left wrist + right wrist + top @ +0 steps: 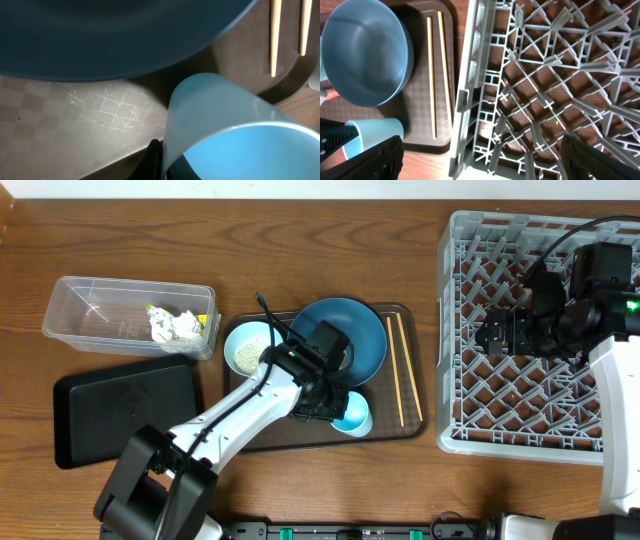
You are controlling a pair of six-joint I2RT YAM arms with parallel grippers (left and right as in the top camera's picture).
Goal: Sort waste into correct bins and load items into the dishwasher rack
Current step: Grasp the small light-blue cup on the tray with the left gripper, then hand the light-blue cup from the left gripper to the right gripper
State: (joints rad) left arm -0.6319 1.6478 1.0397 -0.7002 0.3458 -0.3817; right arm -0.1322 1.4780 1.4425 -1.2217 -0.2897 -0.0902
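My left gripper [330,405] is shut on the rim of the small light-blue cup [353,416], which is tipped on its side on the brown serving tray [412,422]. In the left wrist view one finger is outside and one inside the cup's wall [215,115], at the gripper [167,167]. The dark-blue plate [350,330] lies just behind it. A pale bowl [247,348] holding rice sits left of the plate. Two chopsticks [400,370] lie on the tray's right side. My right gripper [492,335] is open and empty over the grey dishwasher rack [445,330], and its fingers [482,165] are spread wide.
The clear tub [90,305] at far left holds crumpled napkins [172,325] and a yellow-green wrapper [205,322]. The flat black tray [125,405] lies in front of it. The rack's near wall [470,100] stands beside the chopsticks [436,75].
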